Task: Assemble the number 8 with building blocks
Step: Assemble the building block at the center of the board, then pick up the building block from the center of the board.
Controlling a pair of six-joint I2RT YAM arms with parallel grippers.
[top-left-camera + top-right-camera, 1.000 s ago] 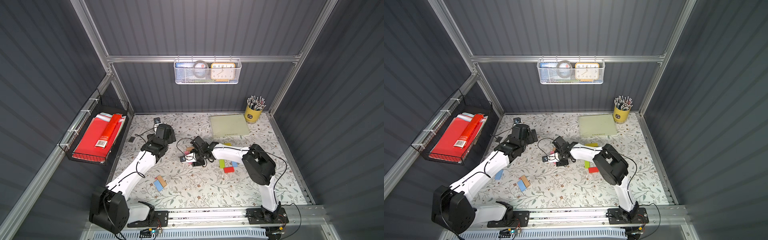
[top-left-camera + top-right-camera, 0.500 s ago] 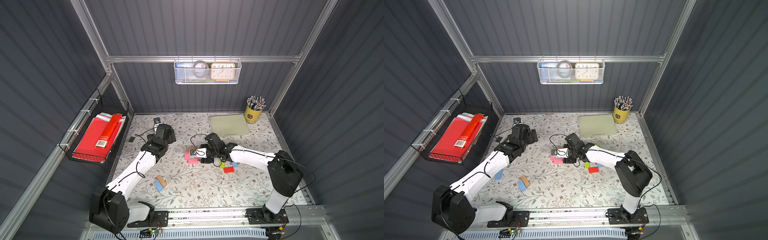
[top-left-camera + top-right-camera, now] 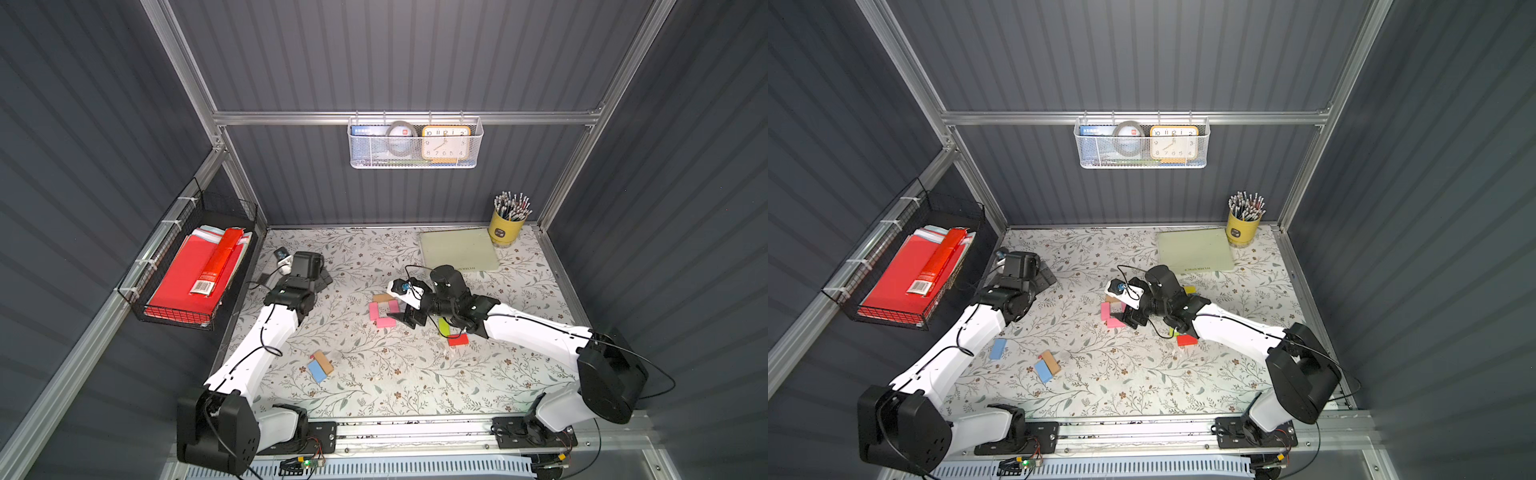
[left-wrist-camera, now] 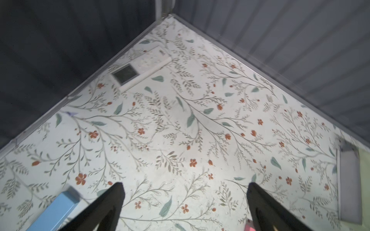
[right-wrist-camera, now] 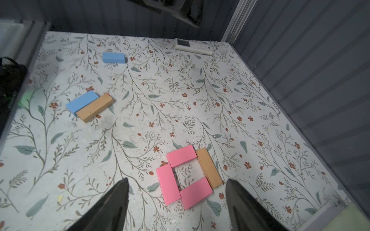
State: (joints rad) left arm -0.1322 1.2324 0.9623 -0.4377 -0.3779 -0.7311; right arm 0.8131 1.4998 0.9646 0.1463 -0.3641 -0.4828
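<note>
Right arm is stretching leftward to mid-frame in both top views, its gripper (image 5: 177,181) hovering wide-jawed and empty over the blocks (image 5: 181,159); left gripper (image 4: 185,185) is gaping empty too.

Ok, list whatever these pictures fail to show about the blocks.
Green block: top view, mostly under the right arm.
Block square: top view, one side covered by the right claw.
Blue block: left wrist view, cut off by the frame edge.
Pink sliver: same view, behind the left claw, cut off; unidentifiable.
</note>
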